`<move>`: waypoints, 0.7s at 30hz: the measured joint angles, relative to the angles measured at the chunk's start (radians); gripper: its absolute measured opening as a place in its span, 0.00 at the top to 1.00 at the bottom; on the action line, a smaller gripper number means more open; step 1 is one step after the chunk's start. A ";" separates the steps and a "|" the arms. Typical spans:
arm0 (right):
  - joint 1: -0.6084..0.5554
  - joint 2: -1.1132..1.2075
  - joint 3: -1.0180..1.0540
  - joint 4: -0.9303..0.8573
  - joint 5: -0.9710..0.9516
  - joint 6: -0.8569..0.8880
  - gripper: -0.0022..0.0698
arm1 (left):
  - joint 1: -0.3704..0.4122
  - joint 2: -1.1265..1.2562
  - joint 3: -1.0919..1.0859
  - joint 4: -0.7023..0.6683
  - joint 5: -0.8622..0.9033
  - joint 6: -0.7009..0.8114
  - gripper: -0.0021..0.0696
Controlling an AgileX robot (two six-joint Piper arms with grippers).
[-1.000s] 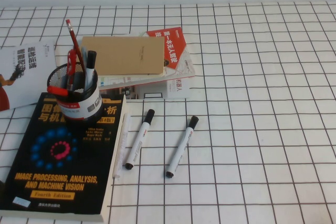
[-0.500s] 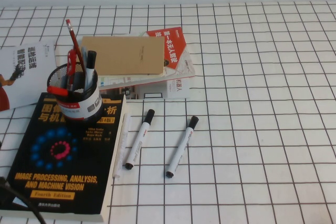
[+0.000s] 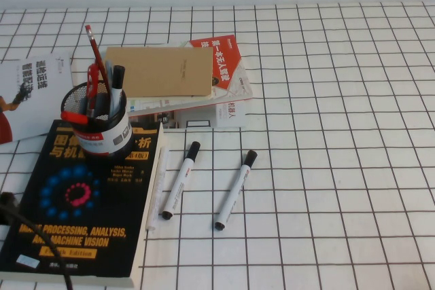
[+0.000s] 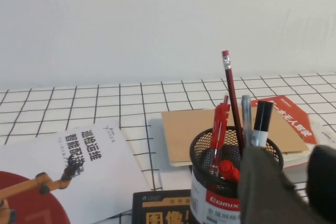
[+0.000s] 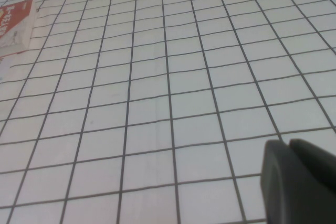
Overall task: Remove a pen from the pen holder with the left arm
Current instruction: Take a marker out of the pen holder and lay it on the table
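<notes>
High view, read from the left. Left arm (image 3: 7, 203): only a dark part shows at the lower left edge, over the black textbook (image 3: 75, 195). Left gripper (image 4: 296, 163), seen in the left wrist view: fingers apart, nothing between them, near the pen holder (image 3: 102, 134) and facing it.

Pen holder: a black mesh cup with a white label, upright on the far corner of the textbook. It carries a red pencil (image 3: 95, 56), tallest and leaning, a red pen (image 3: 93, 81), a black-capped marker (image 3: 117, 83) and a slim grey pen (image 4: 245, 119) that only the wrist view separates out.

Step in hand, by judgement: approach, with no pen gripped yet. The next move calls for centring the open jaws on one shaft above the rim, closing, then lifting along the shaft so the light cup neither tips nor slides off the book.

Further right: a white pen (image 3: 157, 185) just beside the textbook, a loose marker (image 3: 181, 180) and a second marker (image 3: 234, 191) flat on the gridded table (image 3: 340, 100), and a stack of books (image 3: 204, 79) behind them.

Right gripper (image 5: 289, 148), right wrist view: fingers together, empty, over bare grid, well apart from the holder.
</notes>
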 joint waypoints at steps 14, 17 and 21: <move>0.000 0.000 0.000 0.000 0.000 0.000 0.99 | -0.044 0.407 -0.007 0.117 -0.406 -0.136 0.33; 0.000 0.000 0.000 0.000 0.000 0.000 0.99 | -0.044 0.506 -0.007 0.127 -0.511 -0.154 0.33; 0.000 0.000 0.000 0.000 0.000 0.000 0.99 | -0.044 0.630 -0.007 0.129 -0.621 -0.163 0.33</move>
